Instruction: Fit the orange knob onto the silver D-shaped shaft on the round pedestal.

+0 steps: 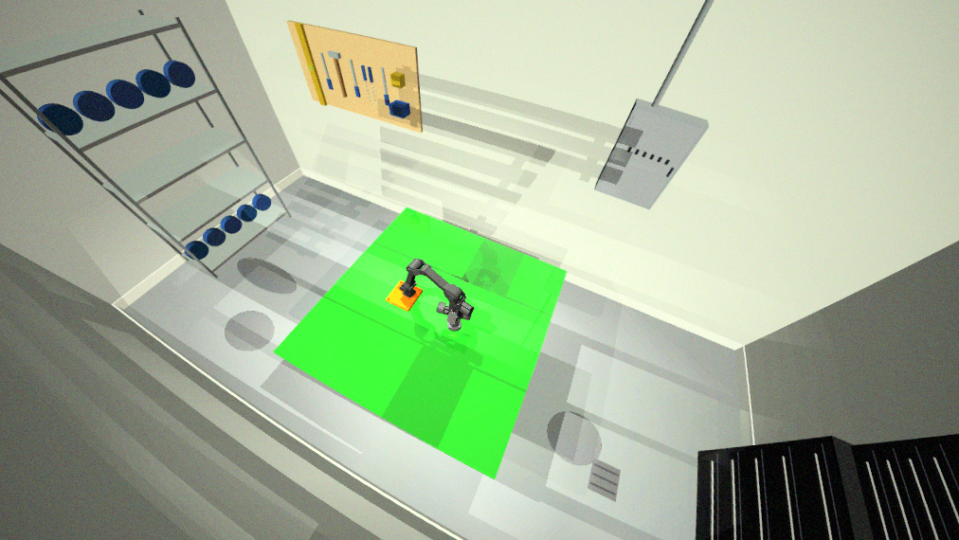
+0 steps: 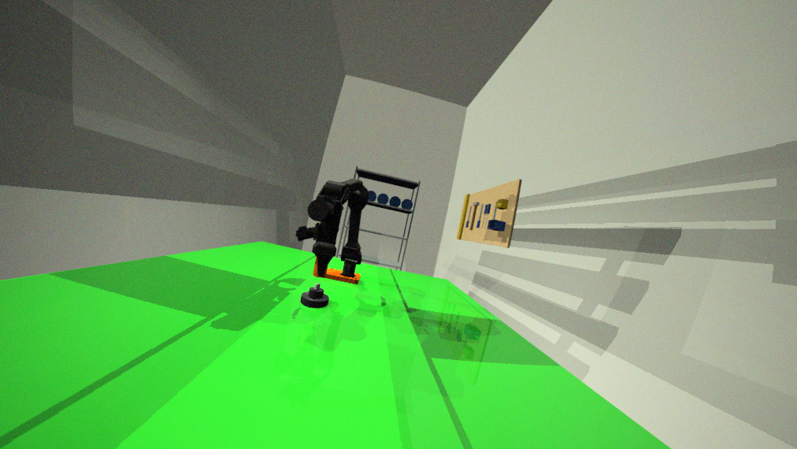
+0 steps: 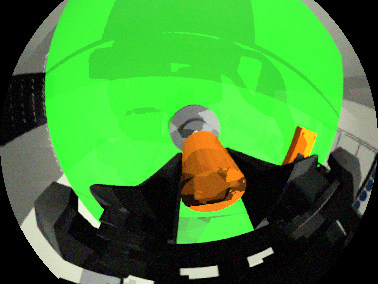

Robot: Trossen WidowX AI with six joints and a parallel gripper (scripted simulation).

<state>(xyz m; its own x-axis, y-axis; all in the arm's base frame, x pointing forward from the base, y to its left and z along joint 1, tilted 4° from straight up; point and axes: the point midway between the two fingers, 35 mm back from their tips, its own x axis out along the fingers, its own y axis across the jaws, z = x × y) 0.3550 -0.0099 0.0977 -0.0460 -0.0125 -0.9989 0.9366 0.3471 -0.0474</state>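
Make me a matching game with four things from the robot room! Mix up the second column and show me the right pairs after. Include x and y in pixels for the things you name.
Things:
1. Orange knob [image 2: 316, 267] [image 3: 206, 160]
2. Round pedestal [image 1: 454, 326] [image 2: 313, 301] [image 3: 212, 119]
3. Tool board [image 1: 392, 60] [image 2: 509, 209]
4. Blue round things [image 1: 124, 94] [image 2: 394, 201]

Where or how:
A. Hanging on the wall [image 1: 523, 40] [image 2: 613, 111]
B. Held in the claw [image 1: 455, 315] [image 2: 321, 272] [image 3: 212, 170]
C. On the shelves of the rack [image 1: 245, 141] [image 2: 387, 177]
D. Has a bare shaft [image 2: 316, 286] poking up

Right pairs: 1-B, 2-D, 3-A, 4-C
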